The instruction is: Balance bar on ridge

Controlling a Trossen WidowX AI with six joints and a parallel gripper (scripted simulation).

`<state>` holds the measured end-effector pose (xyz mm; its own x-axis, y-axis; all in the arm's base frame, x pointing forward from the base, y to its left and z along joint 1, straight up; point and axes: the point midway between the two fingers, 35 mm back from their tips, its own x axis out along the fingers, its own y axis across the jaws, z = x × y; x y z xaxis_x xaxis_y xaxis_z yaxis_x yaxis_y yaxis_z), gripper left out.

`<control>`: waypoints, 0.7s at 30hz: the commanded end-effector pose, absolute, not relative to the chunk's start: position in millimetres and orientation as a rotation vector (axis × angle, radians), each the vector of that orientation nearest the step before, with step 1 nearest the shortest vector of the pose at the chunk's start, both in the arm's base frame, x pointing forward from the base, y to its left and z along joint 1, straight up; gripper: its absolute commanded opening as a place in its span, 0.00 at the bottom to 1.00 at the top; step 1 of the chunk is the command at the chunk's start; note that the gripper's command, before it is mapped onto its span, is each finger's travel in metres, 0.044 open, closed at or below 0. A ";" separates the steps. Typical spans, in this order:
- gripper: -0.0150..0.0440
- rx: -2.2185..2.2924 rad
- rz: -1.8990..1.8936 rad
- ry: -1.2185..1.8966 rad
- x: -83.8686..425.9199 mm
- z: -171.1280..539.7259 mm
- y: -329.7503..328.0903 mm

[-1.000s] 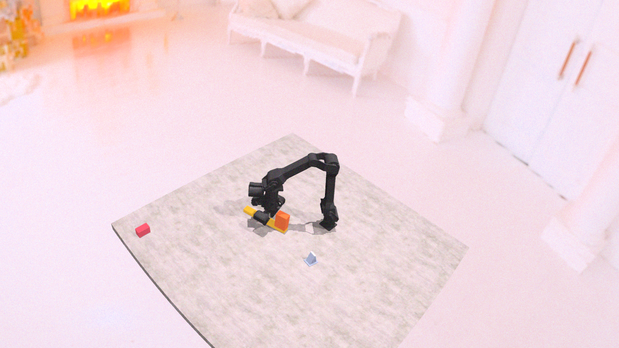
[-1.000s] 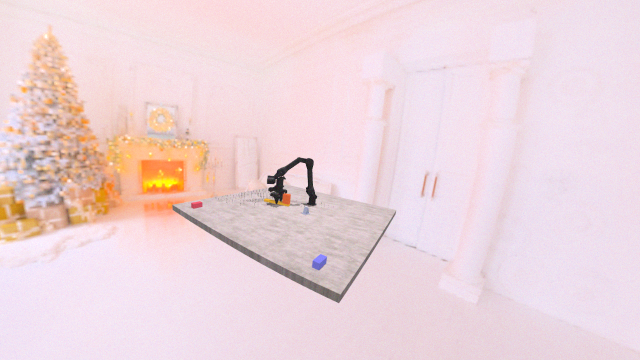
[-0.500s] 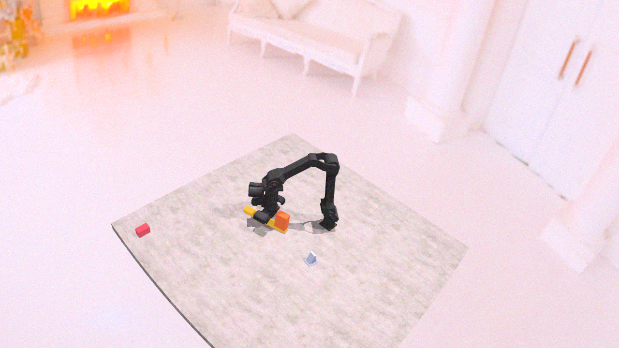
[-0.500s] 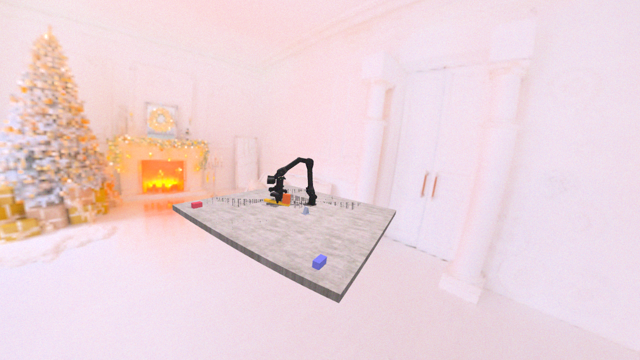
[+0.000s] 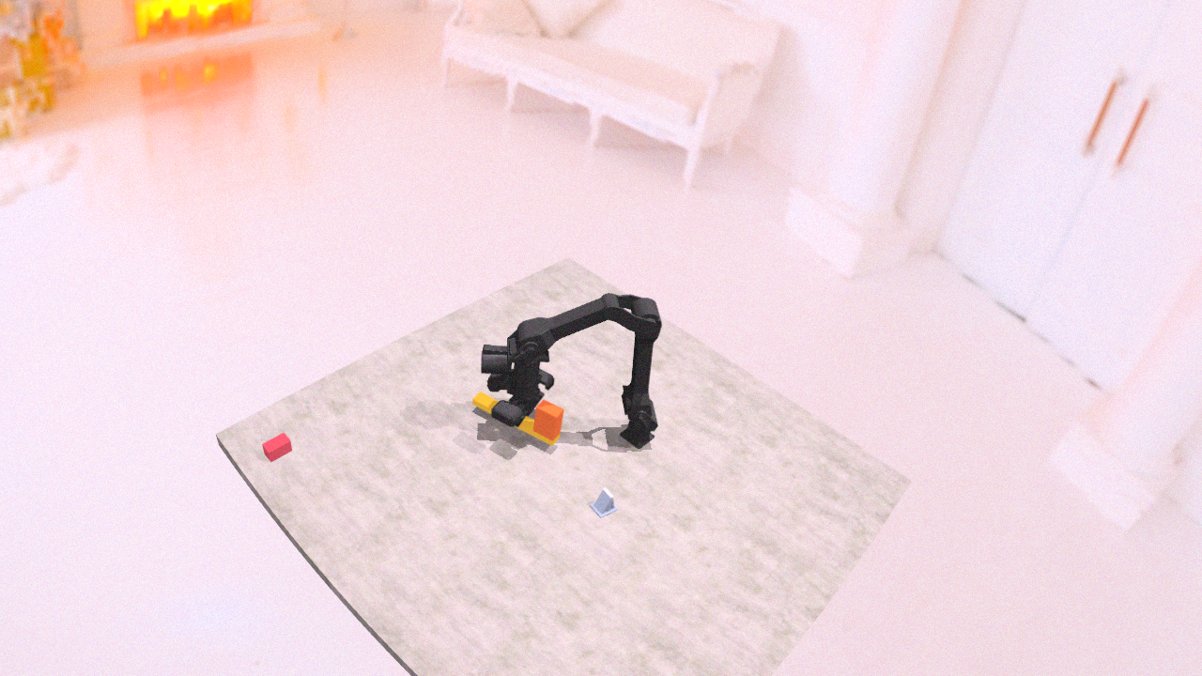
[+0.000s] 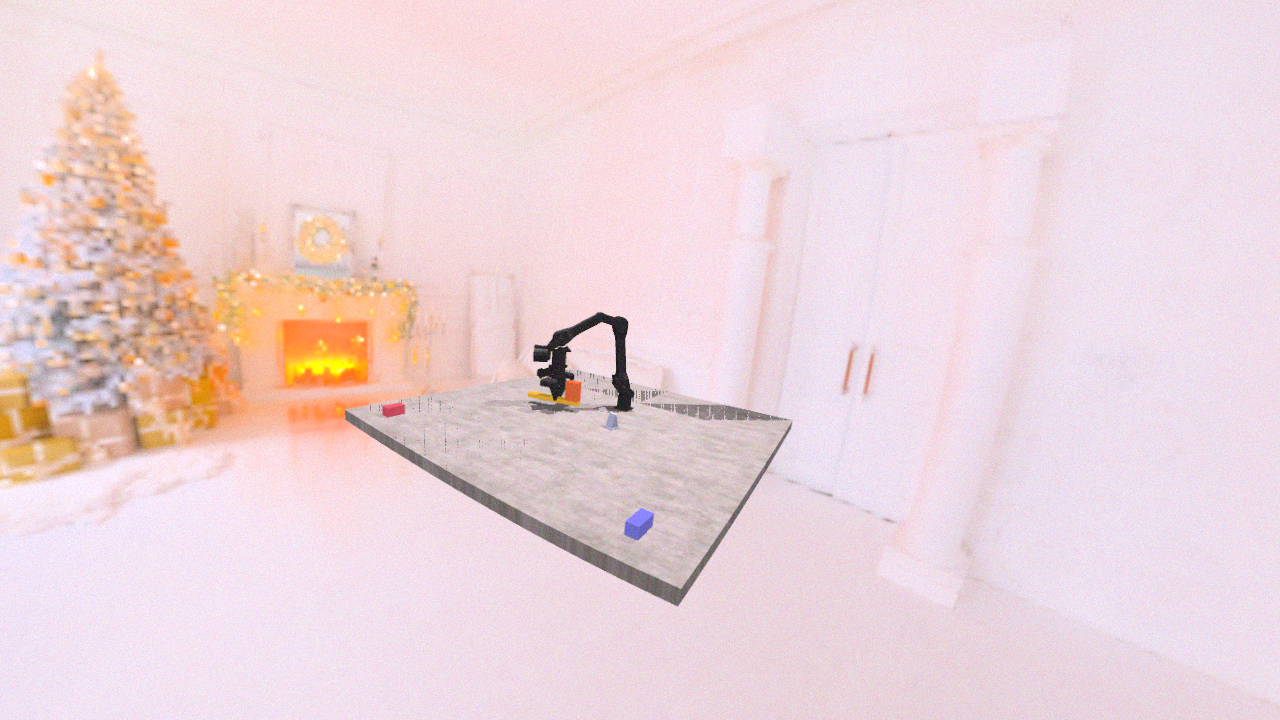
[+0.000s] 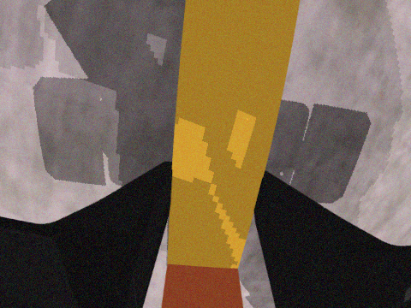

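My gripper is shut on the yellow bar, with one finger on each long side. The yellow bar hangs slightly above the table, its shadow below it. An orange block stands on the bar's end nearer the arm's base, close beside the fingers. The small pale blue-grey ridge stands on the table, apart from the bar, with nothing on it. The ridge is out of the wrist view.
The grey table carries a red block near its left corner. A blue block lies near the front corner in the exterior view. The arm's base stands behind the ridge.
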<state>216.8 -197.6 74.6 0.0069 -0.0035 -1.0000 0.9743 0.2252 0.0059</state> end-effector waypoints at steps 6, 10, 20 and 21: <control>0.25 1.037 -1.038 1.281 218.8 101.6 -199.6; 0.25 1.037 -1.038 1.281 218.4 111.9 -199.2; 0.25 1.037 -1.040 1.281 215.9 137.8 -197.2; 0.25 1.037 -1.040 1.281 215.6 140.4 -196.9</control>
<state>215.5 -196.4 128.5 0.0066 -0.0032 -1.0000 0.9743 0.2252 0.0057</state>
